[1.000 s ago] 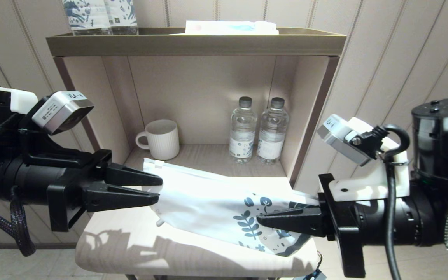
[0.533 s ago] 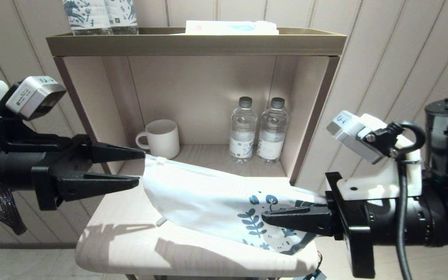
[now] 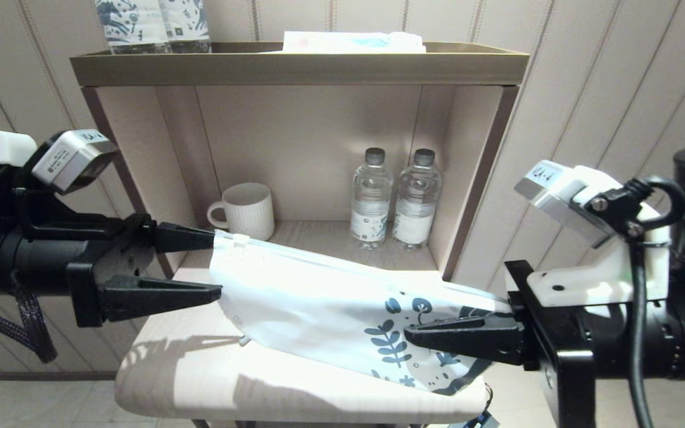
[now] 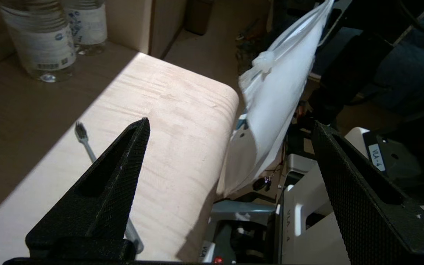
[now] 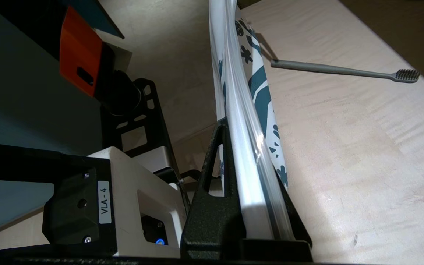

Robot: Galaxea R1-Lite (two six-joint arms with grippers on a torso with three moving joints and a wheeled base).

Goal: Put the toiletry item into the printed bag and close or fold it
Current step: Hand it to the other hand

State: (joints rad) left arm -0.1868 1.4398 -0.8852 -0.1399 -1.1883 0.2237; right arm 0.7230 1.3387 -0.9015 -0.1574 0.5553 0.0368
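Above the pale wooden bench top [image 3: 200,380], the printed bag [image 3: 319,303] hangs stretched between the two grippers, clear of the surface along most of its length. The right gripper [image 3: 437,339] has its jaws pinched together on the leaf-printed end, near the bench's right edge; the right wrist view shows the zip strip clamped between the fingers. The left gripper [image 3: 214,264] stands at the bag's plain end by the left side of the bench, jaws wide apart, the white zip slider [image 3: 240,239] just beside the upper finger. It grips nothing; the left wrist view shows the bag's edge hanging free between the fingers.

The toiletry item [image 5: 344,70] lies flat on the bench beneath the bag, not yet inside. Only its handle tip [image 3: 246,340] peeks out below the bag in the head view; bristles point toward the shelf recess with the water bottles [image 3: 393,199] and mug [image 3: 247,211].

Judgement: step in hand is getting the bag mouth held open.
- Left jaws should close on one lip only, near the slider, not both layers.
- Right hold should stay firm; slack would let the mouth collapse.
- Bag is thin and slippery: a shallow pinch may slide off.
- Keep the bag lifted so the toothbrush is not swept off the bench edge.
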